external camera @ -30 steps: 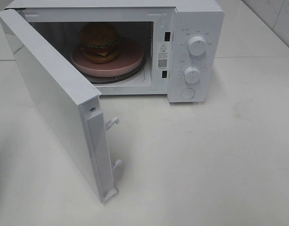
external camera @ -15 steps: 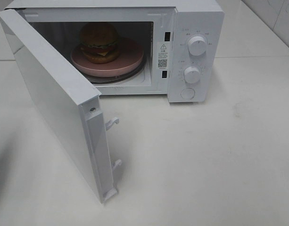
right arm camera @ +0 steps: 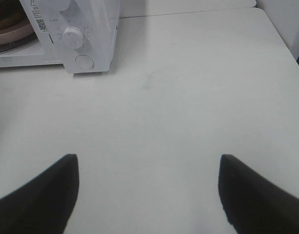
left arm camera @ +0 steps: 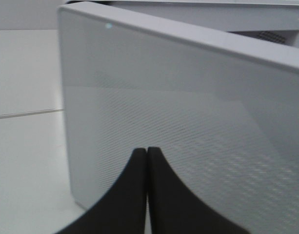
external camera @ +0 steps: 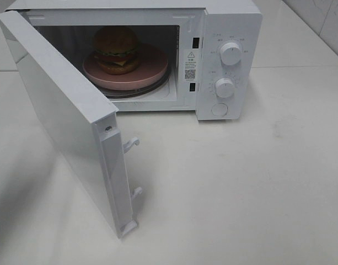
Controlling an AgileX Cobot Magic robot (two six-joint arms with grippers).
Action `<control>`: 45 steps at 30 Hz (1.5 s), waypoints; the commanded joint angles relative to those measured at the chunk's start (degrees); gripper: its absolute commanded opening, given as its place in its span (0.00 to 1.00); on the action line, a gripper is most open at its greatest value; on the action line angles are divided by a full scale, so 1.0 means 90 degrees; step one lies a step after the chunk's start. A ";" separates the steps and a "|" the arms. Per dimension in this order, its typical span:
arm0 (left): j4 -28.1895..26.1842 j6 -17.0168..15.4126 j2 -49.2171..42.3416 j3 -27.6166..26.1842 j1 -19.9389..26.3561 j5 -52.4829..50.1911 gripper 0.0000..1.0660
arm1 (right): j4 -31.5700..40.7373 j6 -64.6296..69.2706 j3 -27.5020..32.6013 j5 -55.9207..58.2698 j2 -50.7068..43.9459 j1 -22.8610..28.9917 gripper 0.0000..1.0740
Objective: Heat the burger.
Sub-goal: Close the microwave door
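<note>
Microwave (external camera: 235, 22) on white table (external camera: 257, 182). Door (external camera: 58, 110) swung wide open, hinged on left side in ext. view, free edge w/ two latch hooks (external camera: 131, 143) toward camera.

Burger (external camera: 117, 49) inside cavity, upright on pink plate (external camera: 152, 69), toward plate's back-left. Plate sits on glass turntable (external camera: 130, 91).

Control panel right of cavity: upper knob (external camera: 230, 53), lower knob (external camera: 224, 88), round button (external camera: 219, 109) beneath.

L gripper (left arm camera: 148, 152): jaws pressed together, tips touching, nothing btwn. Door's outer face fills wrist view, close ahead. Contact w/ door: can't tell.

R gripper (right arm camera: 148, 161): jaws spread wide, empty, over bare table, well apart from microwave. Panel corner of microwave at far side of its view.
</note>
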 commanded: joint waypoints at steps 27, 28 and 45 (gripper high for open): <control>-0.3298 0.1292 0.2063 -0.2075 -0.3253 -0.0070 0.00 | -0.0006 -0.0076 0.0013 -0.0045 -0.0159 -0.0038 0.70; -0.3298 0.1292 0.2063 -0.2075 -0.3253 -0.0070 0.00 | -0.0006 -0.0076 0.0013 -0.0045 -0.0159 -0.0038 0.70; -0.4501 0.2101 0.3355 -0.4202 -0.4030 0.0879 0.00 | -0.0006 -0.0076 0.0013 -0.0045 -0.0159 -0.0038 0.70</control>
